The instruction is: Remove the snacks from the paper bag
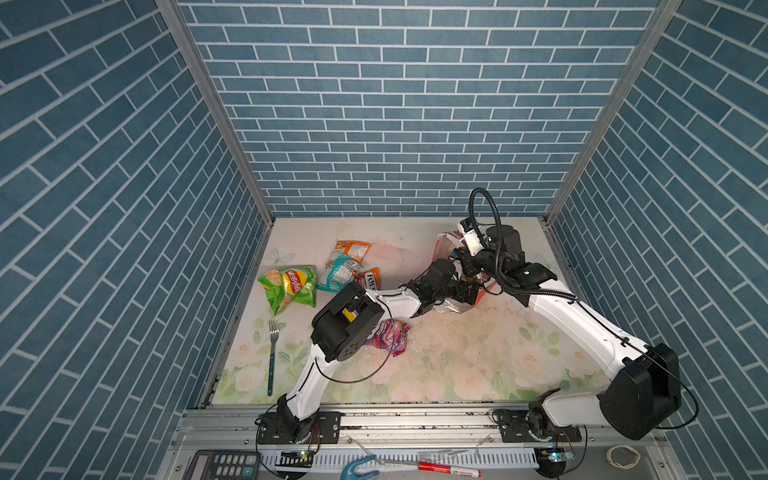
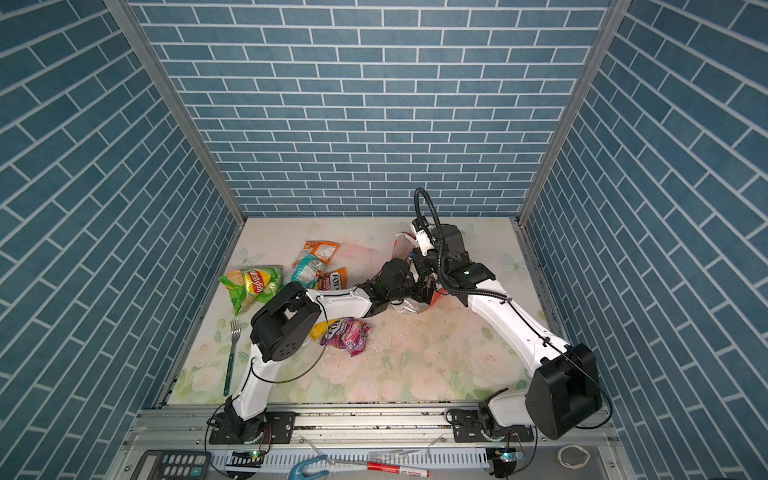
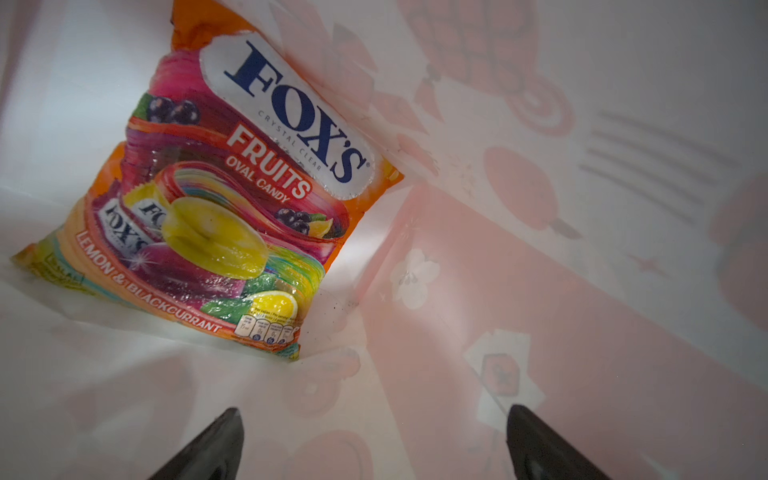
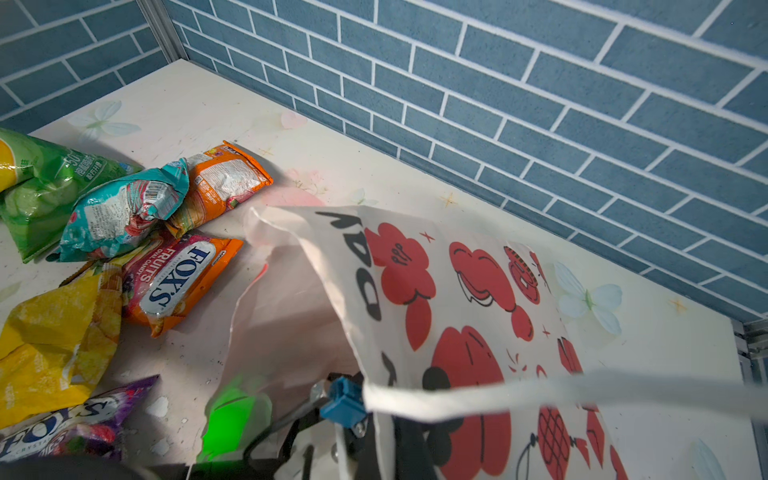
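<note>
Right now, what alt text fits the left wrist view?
Seen from inside the paper bag, an orange FOX'S Fruits candy packet lies ahead, untouched. The left gripper is open short of it, both dark fingertips showing.

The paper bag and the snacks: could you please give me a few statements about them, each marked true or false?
1. A FOX'S Fruits candy bag lies inside the paper bag. True.
2. The left gripper is shut on that candy bag. False: it is open and apart from it.
3. The green Lay's chip bag lies on the table, outside the paper bag. True.
4. The right gripper hangs open over the fork. False: it is shut on the paper bag, and the fork lies far off near the table's left edge.
</note>
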Available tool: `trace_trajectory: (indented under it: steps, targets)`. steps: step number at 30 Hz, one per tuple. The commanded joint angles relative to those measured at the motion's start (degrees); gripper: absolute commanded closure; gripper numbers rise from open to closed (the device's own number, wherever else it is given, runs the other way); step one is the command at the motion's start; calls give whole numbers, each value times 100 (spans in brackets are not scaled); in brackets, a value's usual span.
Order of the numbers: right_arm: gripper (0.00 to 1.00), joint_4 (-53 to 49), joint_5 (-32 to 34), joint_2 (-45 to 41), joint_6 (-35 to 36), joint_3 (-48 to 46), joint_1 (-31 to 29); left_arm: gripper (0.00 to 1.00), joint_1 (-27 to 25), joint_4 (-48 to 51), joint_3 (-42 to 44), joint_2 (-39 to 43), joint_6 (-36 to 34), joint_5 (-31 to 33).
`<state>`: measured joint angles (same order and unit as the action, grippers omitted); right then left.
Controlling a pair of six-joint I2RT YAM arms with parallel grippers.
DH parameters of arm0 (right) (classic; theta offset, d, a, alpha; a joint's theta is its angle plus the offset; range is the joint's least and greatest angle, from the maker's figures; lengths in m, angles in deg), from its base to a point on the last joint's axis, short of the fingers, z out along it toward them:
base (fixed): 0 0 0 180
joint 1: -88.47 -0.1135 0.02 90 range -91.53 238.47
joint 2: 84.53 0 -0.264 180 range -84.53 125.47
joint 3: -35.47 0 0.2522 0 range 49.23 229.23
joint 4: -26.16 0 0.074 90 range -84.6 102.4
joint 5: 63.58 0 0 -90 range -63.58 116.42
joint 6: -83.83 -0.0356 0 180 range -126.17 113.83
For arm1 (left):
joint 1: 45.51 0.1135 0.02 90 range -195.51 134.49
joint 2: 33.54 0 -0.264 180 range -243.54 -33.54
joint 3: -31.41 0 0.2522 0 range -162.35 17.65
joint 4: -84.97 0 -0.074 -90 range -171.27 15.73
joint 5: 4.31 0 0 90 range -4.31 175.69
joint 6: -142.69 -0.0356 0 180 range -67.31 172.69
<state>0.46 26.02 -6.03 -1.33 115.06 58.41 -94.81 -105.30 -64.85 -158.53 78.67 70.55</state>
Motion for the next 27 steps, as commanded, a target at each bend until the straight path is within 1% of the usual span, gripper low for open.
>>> trace_trajectory:
  steps: [1, 9, 10, 14, 16, 17, 20, 23, 27]
  targets:
    - [100, -114, -425, -89, 114, -122, -101, 0, 69, -18, -357, -142, 44, -199]
    - [100, -104, -426, -133, 140, -184, -108, 1, 138, 155, -542, -193, 75, -265]
    - [100, -84, -572, -141, 140, -195, -103, 0, 147, 196, -574, -201, 82, -254]
    - [100, -38, -636, -157, 131, -201, -105, 0, 157, 241, -711, -304, -21, -307]
    - [100, -41, -628, -168, 131, -185, -106, 1, 157, 201, -744, -383, -278, -379]
    - [100, -44, -615, -172, 131, -175, -105, 3, 157, 233, -764, -409, -463, -434]
    - [100, -73, -567, -218, 147, -157, -100, 5, 149, 235, -618, -380, -1194, -338]
    - [100, -70, -588, -225, 149, -168, -106, 4, 149, -177, -251, -278, -1745, -107]
    - [100, -71, -643, -205, 131, -151, -103, 4, 149, -547, -12, -179, -2290, -158]
